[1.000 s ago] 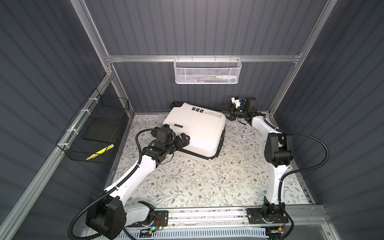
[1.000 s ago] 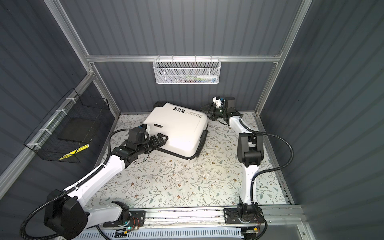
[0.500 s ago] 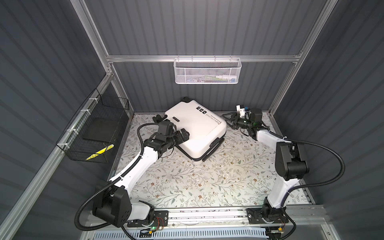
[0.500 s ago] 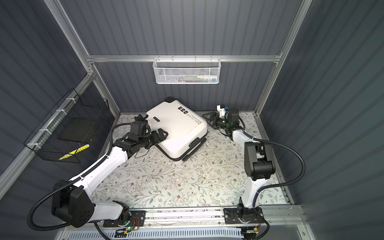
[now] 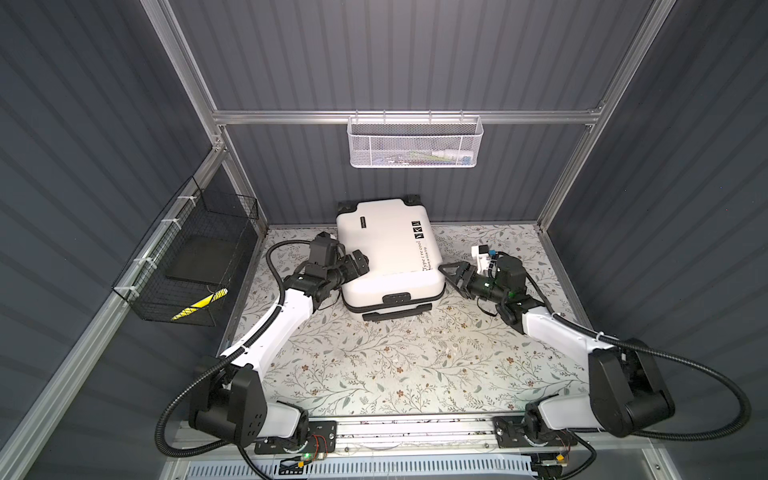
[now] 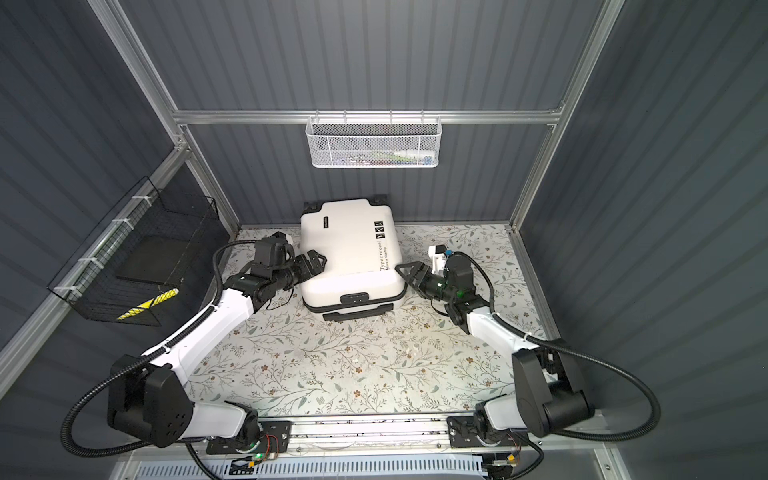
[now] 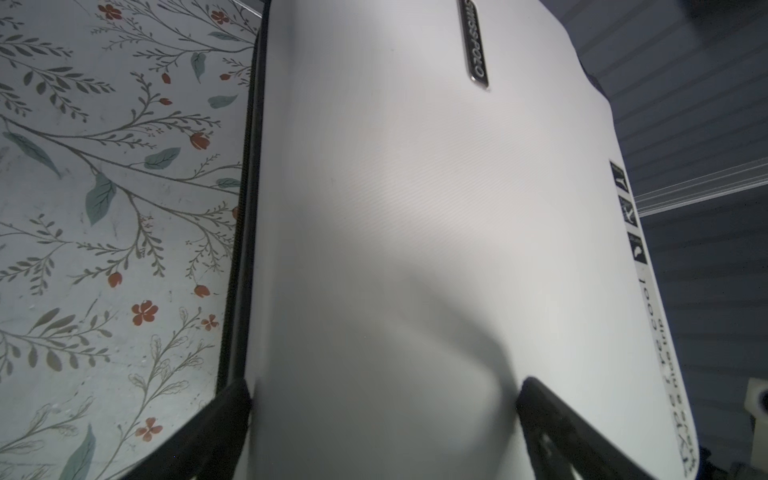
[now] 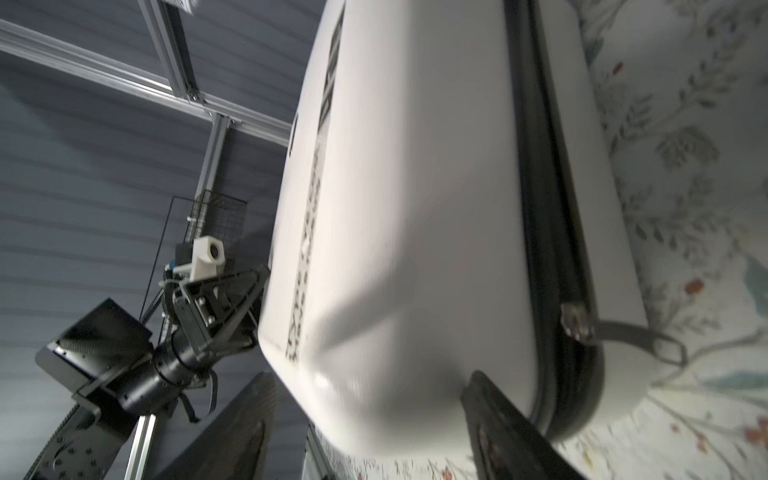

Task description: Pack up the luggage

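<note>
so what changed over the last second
The luggage turned clockwise seen from above; its handle now faces front. The right gripper came forward from the back corner to its right side; the left gripper followed its left edge. Both are open. Mesh basket and wire basket unchanged.

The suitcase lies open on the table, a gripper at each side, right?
No: the suitcase is shut, as both top views show. It lies on the table, left gripper and right gripper at its sides.
</note>
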### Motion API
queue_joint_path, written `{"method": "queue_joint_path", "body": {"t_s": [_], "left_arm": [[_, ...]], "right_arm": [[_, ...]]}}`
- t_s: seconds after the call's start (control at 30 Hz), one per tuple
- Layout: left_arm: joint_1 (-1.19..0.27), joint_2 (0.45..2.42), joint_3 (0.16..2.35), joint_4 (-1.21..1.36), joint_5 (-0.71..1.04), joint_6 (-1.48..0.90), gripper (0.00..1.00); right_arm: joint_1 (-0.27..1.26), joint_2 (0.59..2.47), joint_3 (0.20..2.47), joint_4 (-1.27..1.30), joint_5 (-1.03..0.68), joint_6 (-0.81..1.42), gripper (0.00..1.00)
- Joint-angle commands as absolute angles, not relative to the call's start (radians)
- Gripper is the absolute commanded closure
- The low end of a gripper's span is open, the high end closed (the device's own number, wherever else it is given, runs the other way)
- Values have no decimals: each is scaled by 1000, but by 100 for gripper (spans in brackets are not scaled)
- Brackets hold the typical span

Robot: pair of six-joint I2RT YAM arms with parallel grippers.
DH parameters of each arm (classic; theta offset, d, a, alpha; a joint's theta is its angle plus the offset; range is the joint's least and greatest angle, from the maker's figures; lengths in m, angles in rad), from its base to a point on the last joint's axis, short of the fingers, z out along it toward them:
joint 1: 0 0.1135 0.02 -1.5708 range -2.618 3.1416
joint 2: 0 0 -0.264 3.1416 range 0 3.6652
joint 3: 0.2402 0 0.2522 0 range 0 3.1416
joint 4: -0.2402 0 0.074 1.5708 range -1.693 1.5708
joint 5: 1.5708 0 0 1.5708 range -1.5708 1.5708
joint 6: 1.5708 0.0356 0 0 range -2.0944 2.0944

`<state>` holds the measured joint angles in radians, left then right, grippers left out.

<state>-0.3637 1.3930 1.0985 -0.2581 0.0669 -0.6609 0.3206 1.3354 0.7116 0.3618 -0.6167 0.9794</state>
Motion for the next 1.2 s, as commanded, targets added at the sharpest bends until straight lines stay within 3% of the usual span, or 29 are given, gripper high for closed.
{"method": "queue_joint_path", "body": {"t_s": [0.0, 0.2, 0.5, 0.7, 0.83, 1.17], "left_arm": [[-449, 1354, 1094, -135, 429, -642, 0], [-448, 1331, 1164, -249, 365, -503, 0], [-381, 1418, 1288, -301, 255, -444, 0], [-280, 1503, 1333, -316, 265, -484, 0], [-232, 1552, 1347, -293, 314, -501, 0], [-207, 1636, 1379, -263, 446, -492, 0]], "right_arm": [[397, 1221, 721, 66, -695, 863, 18], [333, 1044, 827, -313, -461, 689, 2], [170, 1070, 956, -433, -347, 672, 1], [48, 1249, 1067, -361, -450, 696, 1], [-8, 1405, 1130, -251, -611, 746, 1], [12, 1663, 1261, -54, -767, 878, 1]]}}
